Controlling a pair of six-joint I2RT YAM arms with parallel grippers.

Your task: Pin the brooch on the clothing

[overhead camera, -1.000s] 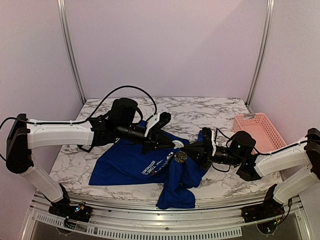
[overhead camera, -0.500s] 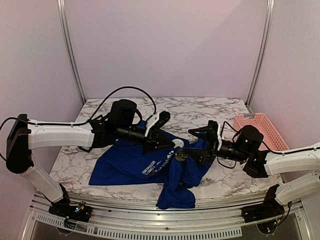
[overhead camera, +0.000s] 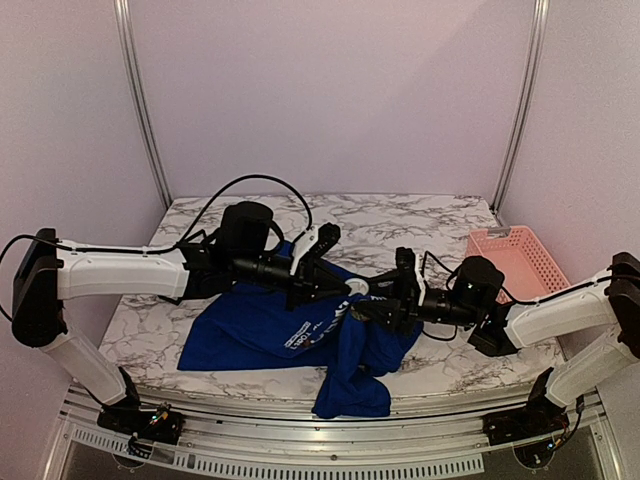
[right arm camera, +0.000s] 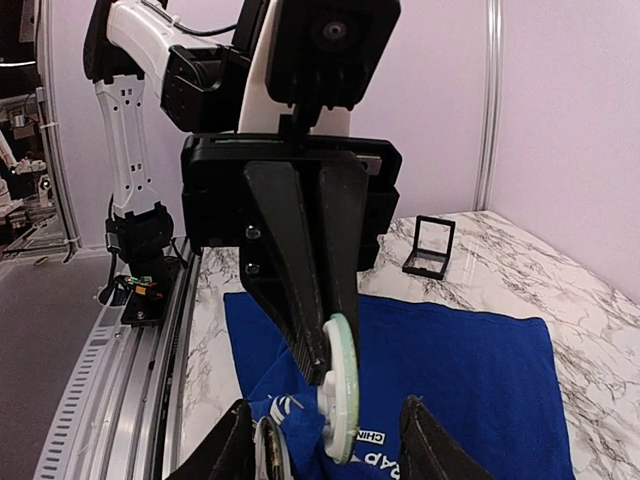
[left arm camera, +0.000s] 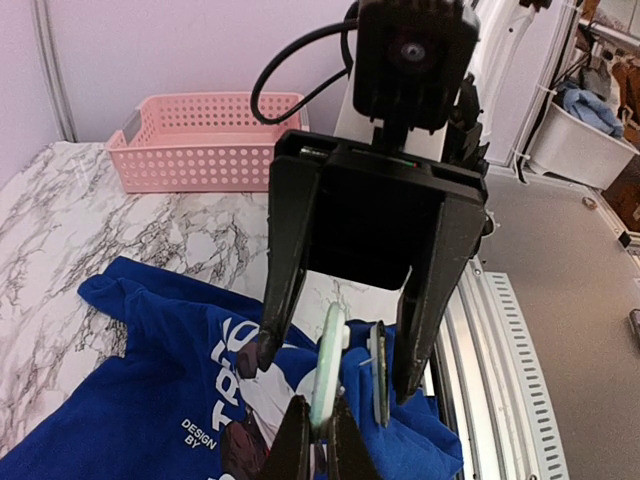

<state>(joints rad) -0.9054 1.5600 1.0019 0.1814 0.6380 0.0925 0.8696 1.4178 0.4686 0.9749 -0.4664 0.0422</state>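
The royal-blue T-shirt (overhead camera: 250,325) lies on the marble table, with one fold lifted between the arms. My left gripper (left arm camera: 318,445) is shut on a pale green-white disc (left arm camera: 328,365) pressed against that fold. The brooch (left arm camera: 379,372) is edge-on, a thin dark disc on the fold's other side with a pin in the cloth. It also shows in the right wrist view (right arm camera: 268,452). My right gripper (right arm camera: 325,403) faces the left one, open, jaws spread around fold and both discs. In the top view the grippers meet at the shirt's right part, left (overhead camera: 345,288) and right (overhead camera: 375,300).
A pink perforated basket (overhead camera: 515,260) stands at the table's right rear, also in the left wrist view (left arm camera: 205,140). A small black square box (right arm camera: 428,248) sits on the marble beyond the shirt. An aluminium rail (overhead camera: 300,440) runs along the table's near edge.
One second ago my right gripper was closed in at the fold. It then opened and drew back right. Now it has moved left again, open around the fold. The left gripper has barely moved.
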